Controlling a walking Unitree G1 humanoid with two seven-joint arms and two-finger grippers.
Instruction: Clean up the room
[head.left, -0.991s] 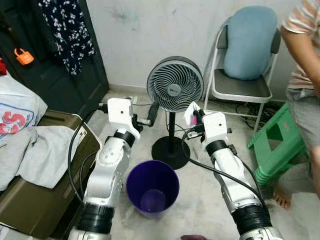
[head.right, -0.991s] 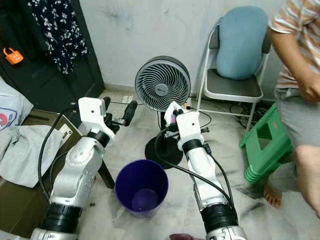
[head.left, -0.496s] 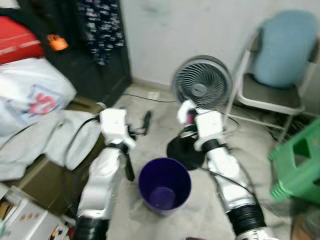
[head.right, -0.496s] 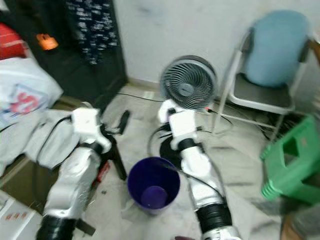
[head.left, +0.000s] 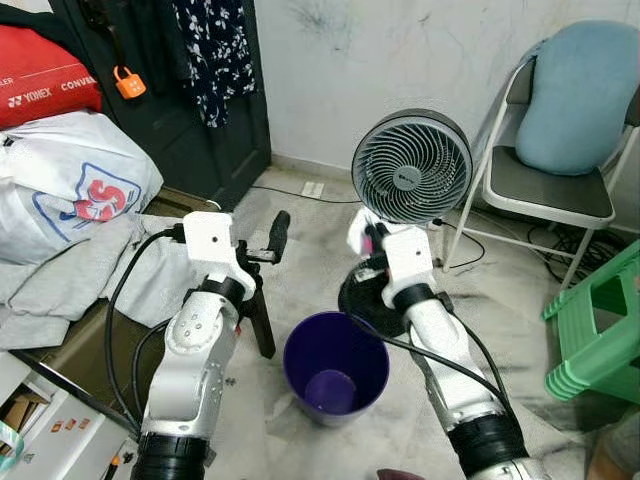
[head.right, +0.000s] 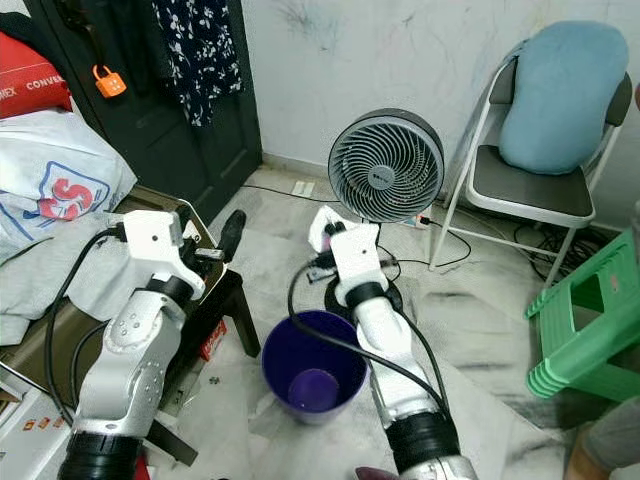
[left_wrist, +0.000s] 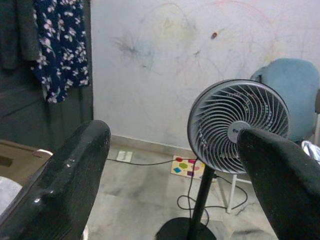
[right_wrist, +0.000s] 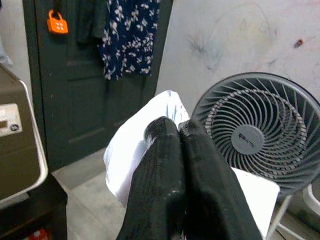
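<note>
The right gripper (right_wrist: 172, 132) has its fingers pinched tight on a white piece of paper (right_wrist: 131, 137), held up in front of the fan (head.left: 411, 166). The purple bin (head.left: 335, 365) sits on the floor below and nearer the robot than those fingers. The left gripper (left_wrist: 175, 165) is spread wide, holding nothing. The step looks like disposal: next, lower the paper over the bin and release.

A crumpled white wrapper (right_wrist: 131, 137) sits pinched in the right gripper (right_wrist: 177, 131), beyond the purple bin (head.left: 335, 366).
</note>
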